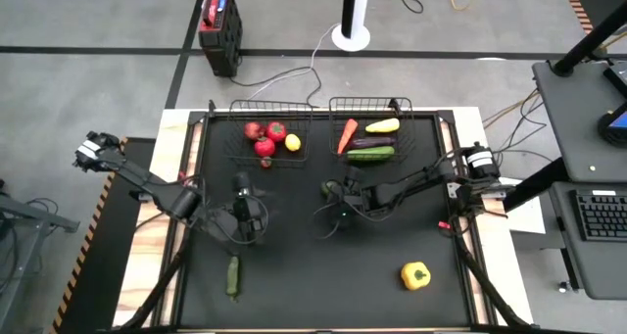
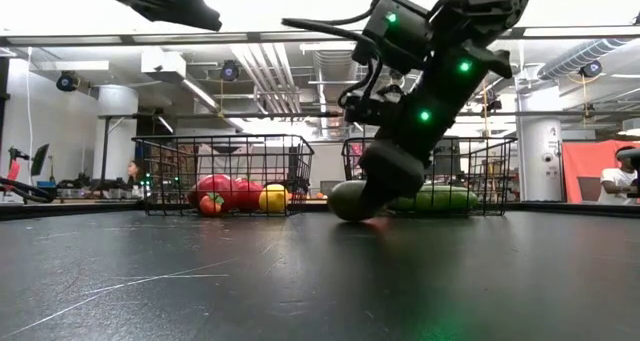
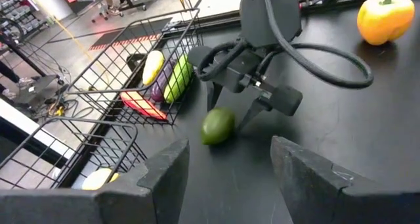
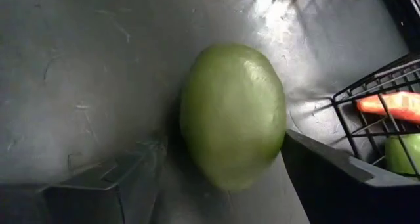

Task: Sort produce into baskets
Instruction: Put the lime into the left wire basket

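Observation:
A green avocado (image 4: 233,115) lies on the black table (image 1: 323,285) just in front of the right basket (image 1: 335,107). My right gripper (image 4: 220,148) is down at the table, open, with one finger on each side of the avocado (image 1: 332,188). My left gripper (image 3: 230,148) hovers open and empty above the table's left middle (image 1: 247,214), facing the avocado (image 3: 218,126). The left basket (image 1: 233,109) holds red fruits (image 1: 265,136) and a lemon (image 1: 292,142). The right basket holds a carrot (image 1: 347,135), an eggplant (image 1: 374,141), a yellow squash (image 1: 383,125) and a cucumber (image 1: 370,154). My right gripper slants down from the table's right side and straddles the avocado, which rests on the table. One finger (image 4: 328,168) stands right at the avocado's side (image 4: 281,135); whether it touches, I cannot tell. The other finger (image 4: 118,184) stands apart from it.
A green cucumber (image 1: 233,275) lies near the front left of the table and a yellow pepper (image 1: 415,275) near the front right. The table's middle front is bare. A red-and-black box (image 1: 219,25) stands on the floor beyond the far edge.

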